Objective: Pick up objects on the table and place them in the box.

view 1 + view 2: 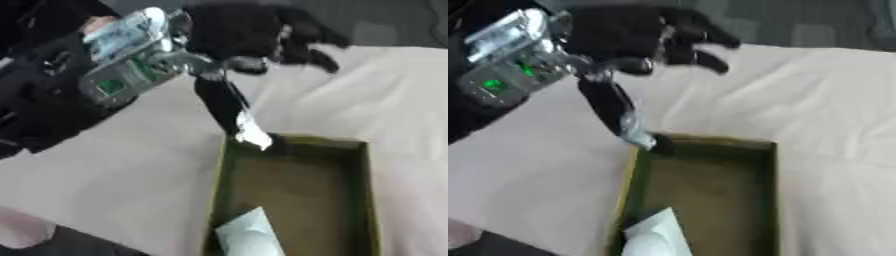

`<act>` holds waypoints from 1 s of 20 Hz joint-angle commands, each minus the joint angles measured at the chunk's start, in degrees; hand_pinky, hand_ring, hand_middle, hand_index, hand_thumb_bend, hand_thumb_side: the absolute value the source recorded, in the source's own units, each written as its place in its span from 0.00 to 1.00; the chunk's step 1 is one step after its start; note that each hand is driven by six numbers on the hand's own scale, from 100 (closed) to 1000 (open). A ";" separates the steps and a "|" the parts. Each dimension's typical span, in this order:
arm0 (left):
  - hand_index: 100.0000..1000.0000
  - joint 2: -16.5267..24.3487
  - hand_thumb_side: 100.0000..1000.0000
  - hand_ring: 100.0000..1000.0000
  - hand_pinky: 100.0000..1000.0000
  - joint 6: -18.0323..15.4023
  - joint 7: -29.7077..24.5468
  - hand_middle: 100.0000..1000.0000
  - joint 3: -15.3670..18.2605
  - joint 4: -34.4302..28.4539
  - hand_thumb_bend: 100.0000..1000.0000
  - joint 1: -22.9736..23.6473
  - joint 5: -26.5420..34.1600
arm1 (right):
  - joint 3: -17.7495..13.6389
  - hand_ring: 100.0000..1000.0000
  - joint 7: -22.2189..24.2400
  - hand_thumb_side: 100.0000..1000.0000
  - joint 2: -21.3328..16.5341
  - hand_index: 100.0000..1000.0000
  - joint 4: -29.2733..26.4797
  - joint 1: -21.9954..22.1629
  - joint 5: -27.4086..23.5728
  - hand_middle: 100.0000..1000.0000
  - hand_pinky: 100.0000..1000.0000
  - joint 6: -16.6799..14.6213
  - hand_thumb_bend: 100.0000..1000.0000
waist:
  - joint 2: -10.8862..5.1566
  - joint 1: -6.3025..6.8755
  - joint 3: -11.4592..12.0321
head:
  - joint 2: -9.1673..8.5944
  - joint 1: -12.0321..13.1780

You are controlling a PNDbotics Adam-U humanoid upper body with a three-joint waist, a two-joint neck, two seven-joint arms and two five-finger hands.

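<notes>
My left hand (249, 30) reaches in from the upper left, black, with a silver wrist (131, 55) behind it. The hand is open and empty, its fingers stretched out to the right. Its thumb hangs down at a slant, and its pale, shiny joint and black tip are at the far left corner of the box. The olive-green open box (367, 190) lies low in the middle. A white packet (249, 232) lies inside it at the near left. My right hand shows in neither view.
A pale, creased cloth (114, 170) covers the table on all sides of the box. A pinkish shape over something dark (26, 235) sits at the lower left corner. Dark forms fill the far left edge.
</notes>
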 commanded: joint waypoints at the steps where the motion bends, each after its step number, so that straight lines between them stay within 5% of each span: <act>1: 0.93 2.85 0.79 0.98 1.00 2.15 8.40 0.99 8.18 -0.63 0.42 -0.85 4.37 | -0.53 0.30 -0.45 0.92 -1.12 0.31 -0.74 0.00 0.56 0.23 0.41 0.00 0.00 | -1.23 0.06 0.42 | -0.03 -1.21; 4: 0.95 3.96 0.69 0.91 1.00 5.16 11.28 0.93 13.23 -0.63 0.25 1.77 7.98 | -1.10 0.30 -1.09 0.92 -1.74 0.31 -0.74 0.54 1.14 0.23 0.41 0.05 0.00 | -1.71 0.28 1.43 | -0.03 -2.14; 6: 0.90 3.70 0.71 0.84 1.00 7.38 10.95 0.87 15.34 -0.63 0.12 4.53 9.97 | -1.57 0.30 -1.67 0.92 -2.23 0.31 -0.74 0.99 1.67 0.23 0.41 0.07 0.00 | -2.12 0.30 2.15 | -0.10 -2.42; 7: 0.86 1.81 0.73 0.78 0.99 8.32 10.86 0.82 15.86 -0.63 0.06 6.67 12.27 | -2.03 0.30 -2.10 0.93 -2.65 0.31 -0.74 1.37 2.03 0.23 0.41 0.01 0.00 | -2.47 0.18 2.71 | -0.61 -2.03; 8: 0.82 -0.48 0.73 0.71 0.88 8.72 11.48 0.79 16.33 -0.63 0.02 8.53 15.14 | -2.51 0.30 -2.59 0.94 -3.05 0.31 -0.74 1.73 2.43 0.23 0.41 -0.03 0.00 | -2.79 0.04 3.24 | -1.31 -1.71; 10: 0.82 -7.55 0.68 0.65 0.75 7.70 17.30 0.78 17.48 -0.63 0.04 12.60 22.43 | -3.65 0.30 -3.75 0.93 -3.85 0.31 -0.74 2.64 3.28 0.23 0.41 0.09 0.00 | -3.51 -0.54 4.65 | -2.95 -1.79; 12: 0.79 -14.59 0.64 0.60 0.67 2.84 27.07 0.74 17.97 -0.63 0.11 15.69 28.20 | -4.44 0.30 -4.67 0.95 -4.66 0.31 -0.74 3.47 3.92 0.23 0.41 0.21 0.00 | -4.10 -1.33 6.16 | -4.04 -2.88; 15: 0.81 -21.44 0.58 0.57 0.63 -8.84 39.46 0.74 17.14 -0.63 0.25 16.48 31.21 | -5.54 0.30 -5.29 0.95 -6.33 0.31 -0.74 5.30 4.69 0.23 0.41 0.01 0.00 | -5.02 -2.69 9.23 | -6.04 -6.91; 17: 0.78 -22.72 0.51 0.55 0.64 -16.59 42.82 0.70 17.23 -0.63 0.28 14.53 30.62 | -6.34 0.30 -5.15 0.96 -7.88 0.31 -0.74 6.91 5.05 0.23 0.41 0.09 0.00 | -5.60 -3.35 11.35 | -7.05 -9.60; 20: 0.77 -23.79 0.52 0.57 0.64 -21.29 43.25 0.71 15.91 -0.63 0.26 12.61 31.08 | -6.99 0.30 -4.25 0.96 -9.80 0.31 -0.22 8.56 5.05 0.23 0.41 -0.47 0.00 | -6.06 -4.01 13.28 | -8.20 -12.89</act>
